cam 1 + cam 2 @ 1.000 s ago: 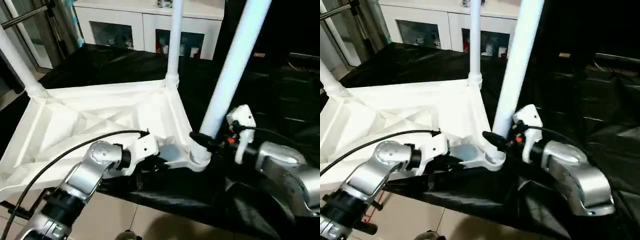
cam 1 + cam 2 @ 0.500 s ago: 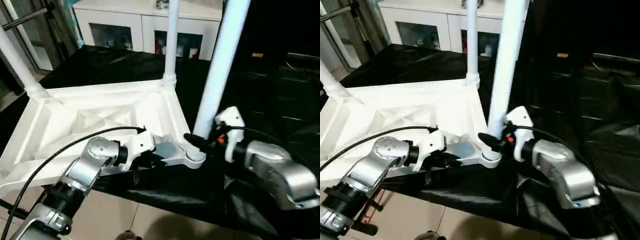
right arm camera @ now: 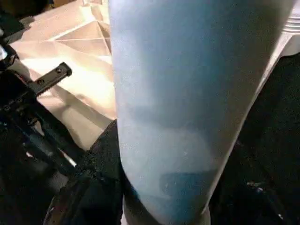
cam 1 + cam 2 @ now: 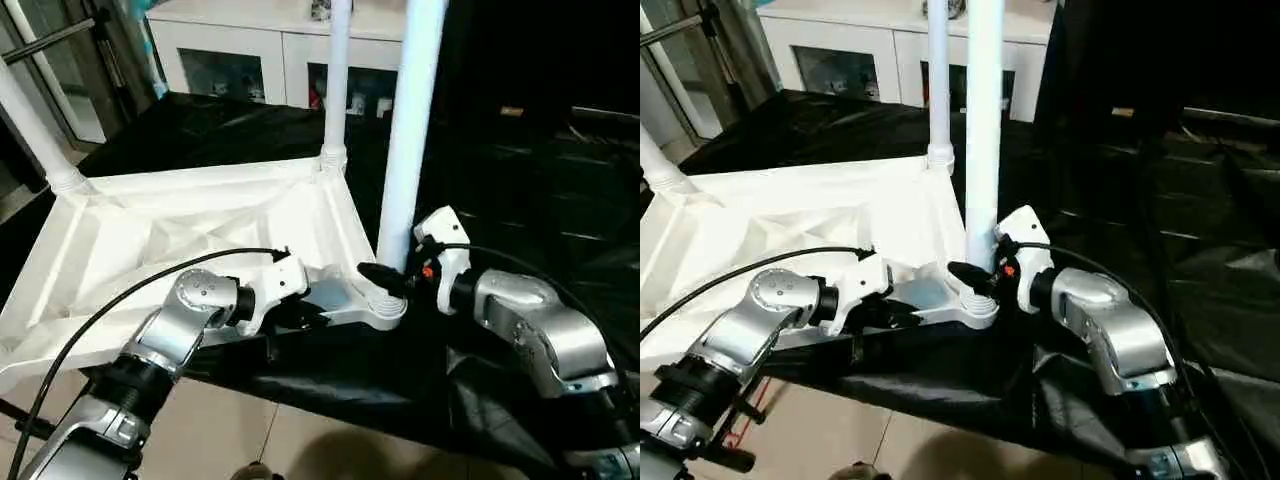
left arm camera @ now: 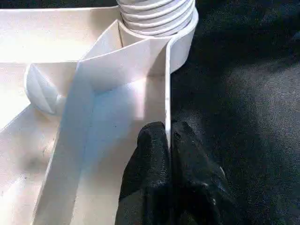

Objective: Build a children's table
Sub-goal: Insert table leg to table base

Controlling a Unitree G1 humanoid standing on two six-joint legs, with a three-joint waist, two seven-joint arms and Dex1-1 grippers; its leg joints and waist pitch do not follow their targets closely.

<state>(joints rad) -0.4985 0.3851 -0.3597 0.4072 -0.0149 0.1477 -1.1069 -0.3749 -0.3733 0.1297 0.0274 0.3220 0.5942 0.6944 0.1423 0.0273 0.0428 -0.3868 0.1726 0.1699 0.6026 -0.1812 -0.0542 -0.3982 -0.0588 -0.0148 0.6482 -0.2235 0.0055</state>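
The children's table top lies upside down on black cloth, its ribbed underside facing up. One white leg stands in the far left socket and another leg in the far right socket. A third leg stands almost upright in the near right socket. My right gripper is shut around this leg just above the socket, a black finger lying against the tube. My left gripper is shut on the top's thin rim wall beside that socket.
A white cabinet with glass doors stands behind the work surface. Black cloth covers the surface to the right and front. Tiled floor shows below the near edge. A black cable loops over my left forearm.
The near right leg has swung from leaning right to almost upright in its socket, and my right gripper has moved left with it. My left gripper stays clamped on the rim.
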